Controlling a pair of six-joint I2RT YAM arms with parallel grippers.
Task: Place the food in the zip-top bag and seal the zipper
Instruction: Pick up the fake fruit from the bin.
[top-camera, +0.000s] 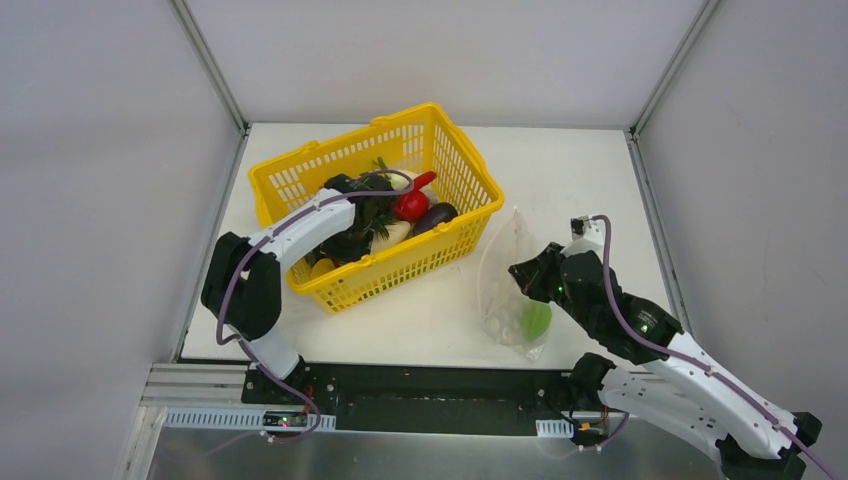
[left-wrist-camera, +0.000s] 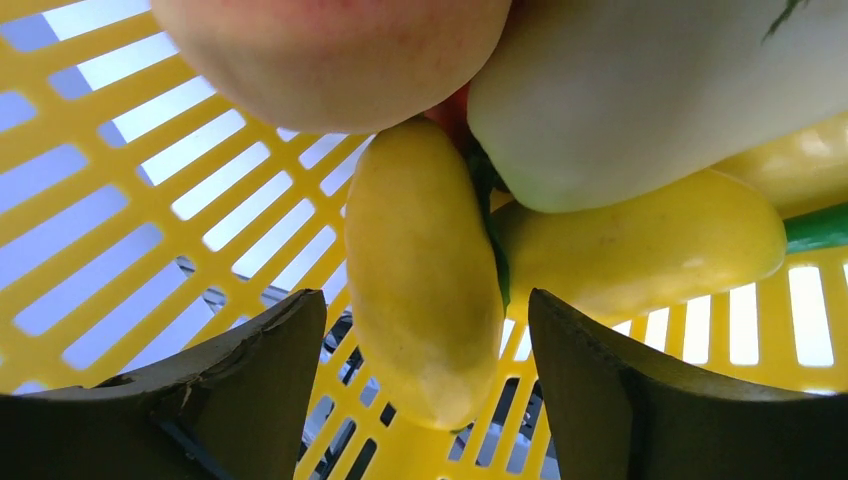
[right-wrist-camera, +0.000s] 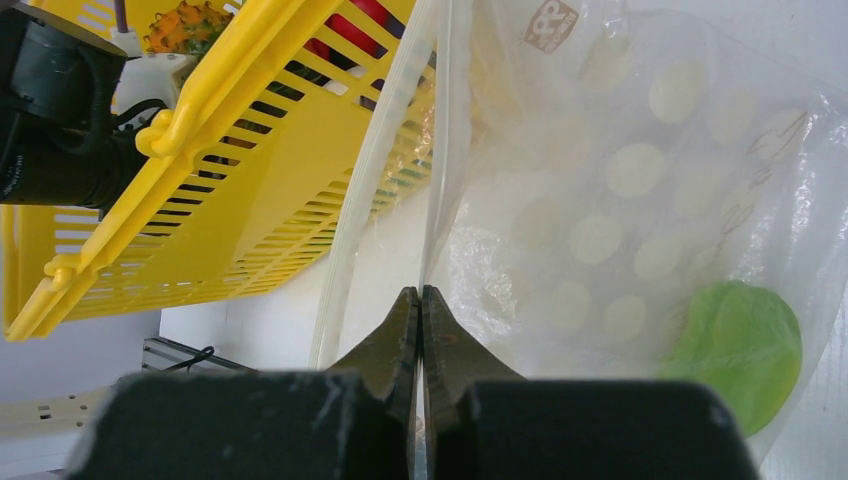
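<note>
We've bagged only the green fruit (right-wrist-camera: 738, 350); our right gripper (right-wrist-camera: 421, 300) pinches the rim of the zip-top bag (right-wrist-camera: 620, 170), and our left gripper (left-wrist-camera: 422, 305) has its jaws spread around a yellow piece (left-wrist-camera: 420, 250) in the basket (top-camera: 375, 125), with sealing not yet done.

Yellow mesh basket (top-camera: 420, 255) — white table (top-camera: 570, 170)

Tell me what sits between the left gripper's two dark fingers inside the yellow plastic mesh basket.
A smooth yellow oblong toy fruit, lying on the basket floor, sits inside the open left gripper, with a gap on each side. The left wrist view shows it.
</note>
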